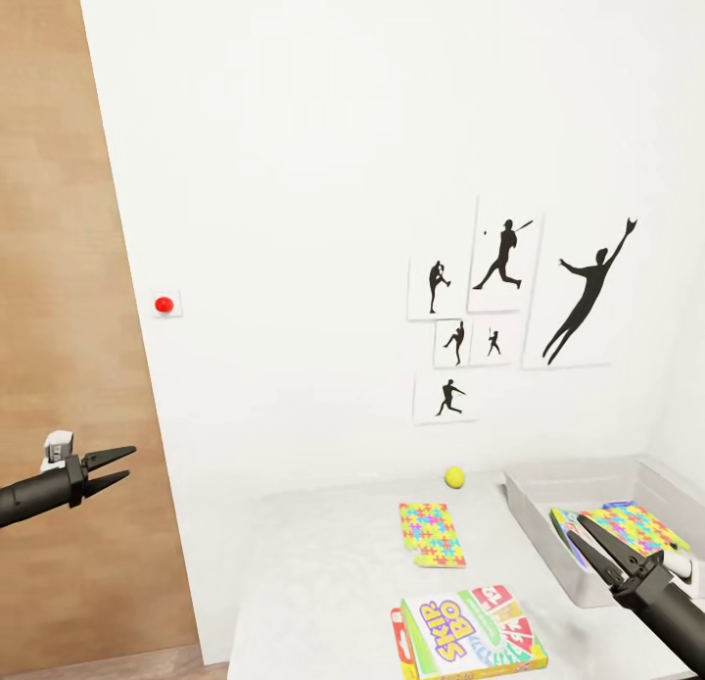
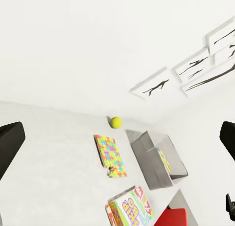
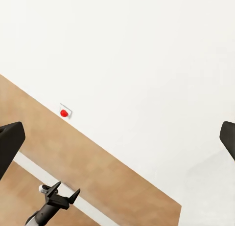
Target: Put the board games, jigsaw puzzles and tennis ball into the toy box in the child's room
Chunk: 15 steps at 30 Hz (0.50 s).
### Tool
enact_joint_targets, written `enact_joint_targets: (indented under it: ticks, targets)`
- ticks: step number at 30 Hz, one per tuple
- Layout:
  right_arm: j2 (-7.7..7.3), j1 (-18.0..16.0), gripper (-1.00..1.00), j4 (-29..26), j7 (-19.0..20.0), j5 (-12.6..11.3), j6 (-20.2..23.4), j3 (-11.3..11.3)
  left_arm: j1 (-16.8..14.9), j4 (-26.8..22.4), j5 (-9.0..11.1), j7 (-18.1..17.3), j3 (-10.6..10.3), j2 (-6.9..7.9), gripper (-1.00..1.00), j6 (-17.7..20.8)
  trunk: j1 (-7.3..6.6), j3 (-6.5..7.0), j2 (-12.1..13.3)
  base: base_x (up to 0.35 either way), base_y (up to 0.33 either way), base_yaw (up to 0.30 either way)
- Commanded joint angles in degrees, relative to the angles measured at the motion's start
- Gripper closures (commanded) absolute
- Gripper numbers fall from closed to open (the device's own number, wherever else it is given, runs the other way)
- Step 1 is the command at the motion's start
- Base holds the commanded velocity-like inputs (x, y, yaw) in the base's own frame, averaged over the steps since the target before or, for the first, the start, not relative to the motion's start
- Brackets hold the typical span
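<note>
From my head camera, the tennis ball (image 1: 454,477) sits at 12 o'clock on the table (image 1: 323,572), light, springy, prone to roll; I'd pinch its middle. 1 jigsaw puzzle (image 1: 432,534) lies just below, thin, stiff. My left claw (image 1: 116,468) and right claw (image 1: 580,531) gape empty. My left wrist camera shows the toy box (image 2: 157,160) at 3 o'clock of the puzzle.

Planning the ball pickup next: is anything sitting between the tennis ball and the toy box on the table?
Nothing visible. The tennis ball sits by the wall on the table, and bare tabletop runs from it to the toy box. The loose jigsaw puzzle lies nearer the robot, off that line.
</note>
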Motion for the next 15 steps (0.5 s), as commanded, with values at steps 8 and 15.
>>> enact_joint_targets:
  ticks: [8, 15]
  targets:
    - [-0.21, 0.0, -1.0, -0.4, -0.1, -0.2, 0.4, 0.0, 0.0, 0.0, 0.1, -0.1, 0.0, 0.0, -1.0, 0.5, 0.02, -0.01, 0.0, 0.002, 0.002, 0.0]
    - [-0.01, 0.0, -1.0, -0.5, -0.1, -0.2, 0.4, 0.0, 0.0, 0.0, 0.2, -0.1, 0.0, 0.0, -1.0, 0.4, 0.02, -0.01, 0.0, 0.0, 0.0, 0.0]
